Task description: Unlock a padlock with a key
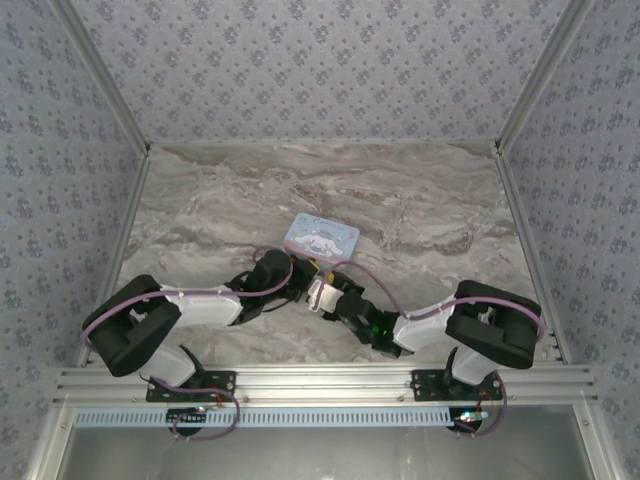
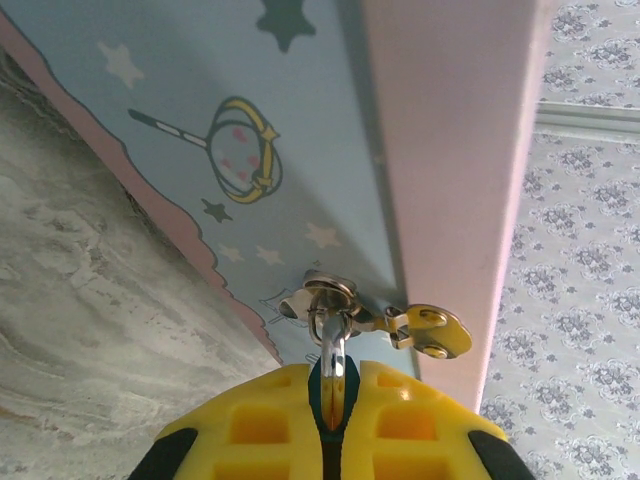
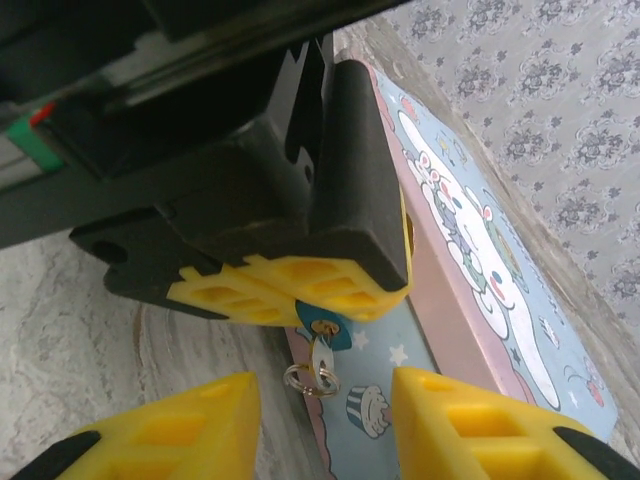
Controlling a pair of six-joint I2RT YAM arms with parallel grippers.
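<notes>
My left gripper (image 2: pixel 333 378) is shut on the tiny teal padlock (image 3: pixel 322 326), whose body is mostly hidden between the yellow fingers (image 3: pixel 262 292). Its thin metal shackle (image 2: pixel 333 352) runs up through the silver staple on the tin's front. The small silvery key (image 3: pixel 322 355) sticks in the keyhole on the padlock's underside, with a wire ring (image 3: pixel 308 378) hanging from it. My right gripper (image 3: pixel 320 392) stands open just below, one finger on each side of the key and ring, touching neither. In the top view both grippers (image 1: pixel 315 290) meet in front of the tin.
The light-blue cartoon-printed tin (image 1: pixel 321 236) with a pink rim lies on the marble table (image 1: pixel 430 210) right behind both grippers. A gold hasp plate (image 2: pixel 432 331) hangs at its front edge. Patterned walls close in the table on three sides.
</notes>
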